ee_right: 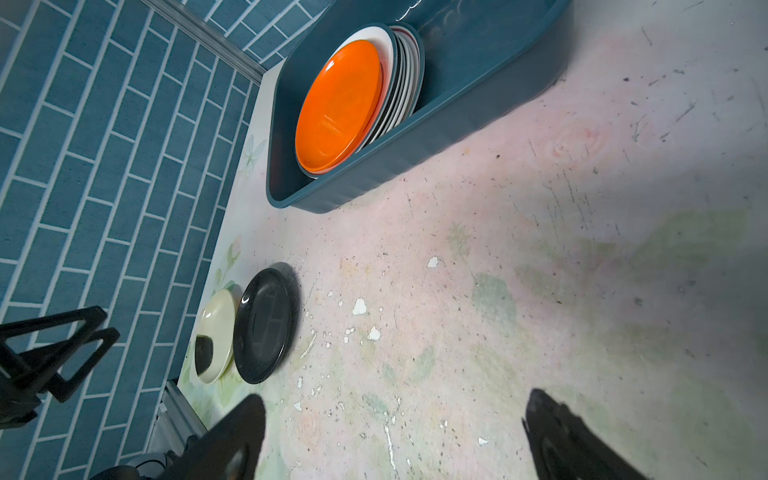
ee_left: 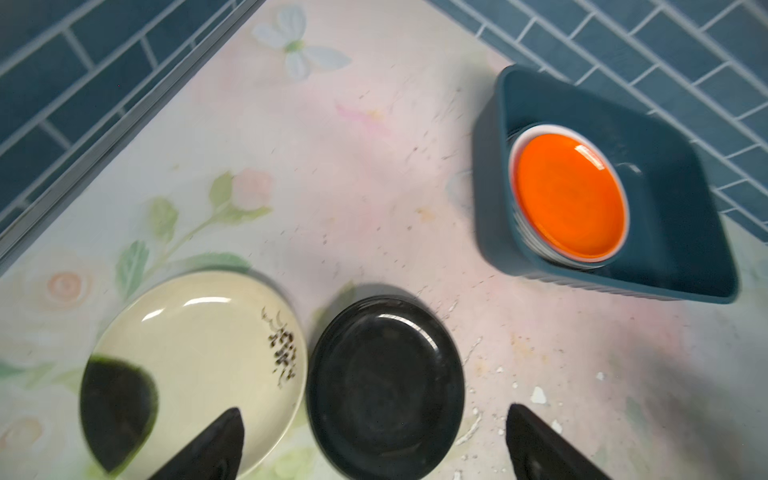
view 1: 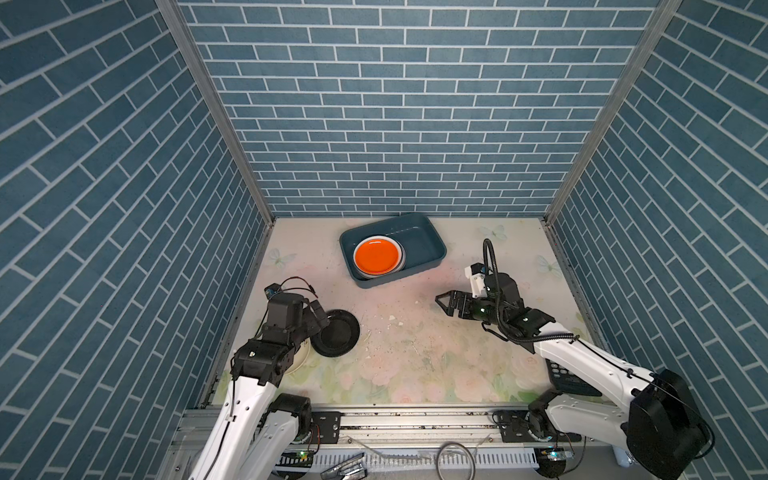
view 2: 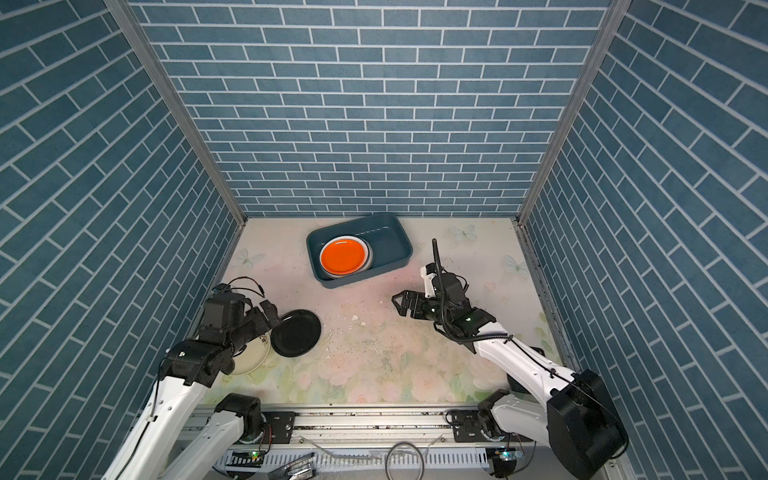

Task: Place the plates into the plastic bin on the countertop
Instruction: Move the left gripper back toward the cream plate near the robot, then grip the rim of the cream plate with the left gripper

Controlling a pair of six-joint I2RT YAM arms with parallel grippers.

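Black plate [view 1: 336, 332] lies flat on countertop [view 1: 415, 353], cream plate [ee_left: 199, 332] just beside. Left gripper [ee_left: 374, 411] hangs over it, jaws spread, empty, so left arm is nearer. Right gripper [view 1: 441, 304] is spread, empty, well apart. Bin [view 1: 432, 245] beyond holds stacked plates [ee_right: 340, 104].

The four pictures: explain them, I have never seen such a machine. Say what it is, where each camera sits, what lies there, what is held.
Two robot arms with two-finger grippers work at a flowered countertop. Two pictures look down from overhead; two come from cameras on the arms' wrists. A teal plastic bin holds stacked plates, an orange plate on top. A black plate and a cream plate lie side by side outside it. The left gripper, near the black plate, and the right gripper are both open. Nothing is held.
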